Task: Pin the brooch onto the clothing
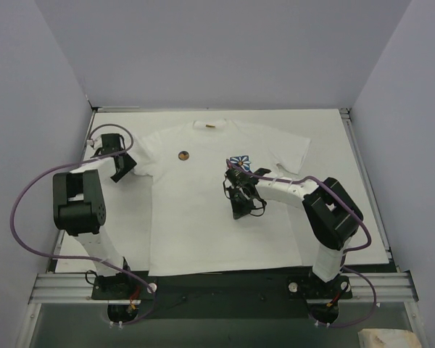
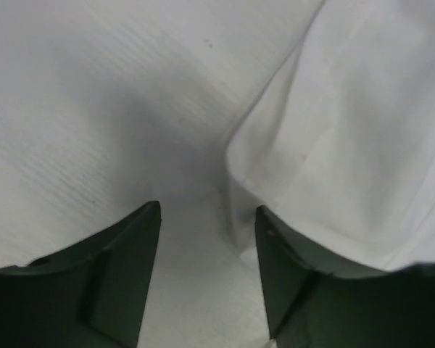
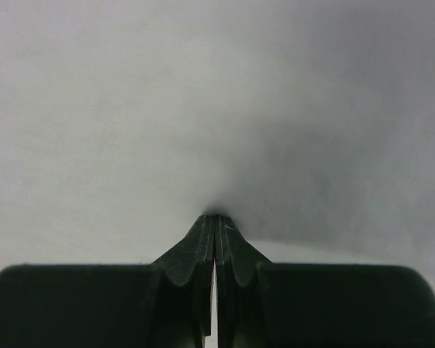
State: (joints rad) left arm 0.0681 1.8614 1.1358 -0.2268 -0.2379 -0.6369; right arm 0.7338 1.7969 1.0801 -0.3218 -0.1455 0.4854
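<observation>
White shirt (image 1: 203,225) flat, collar (image 1: 210,125) at far end, length near-to-far, brooch (image 1: 183,154) on chest, writing on print (image 1: 239,162) unreadable; left gripper (image 2: 206,217) apart, right gripper (image 3: 215,219) together.

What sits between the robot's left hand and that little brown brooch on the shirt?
Nothing visible does: only the white shirt lies between the left hand and the brooch, which rests on its chest.

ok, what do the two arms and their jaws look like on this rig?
Both alike: left arm and right arm have white tubular links, boxy black joint housings and black bases on an aluminium rail. A purple cable loops loosely from each base up to the wrist. The jaws are matte black-green wedges tapering to thin tips. No markings visible.
</observation>
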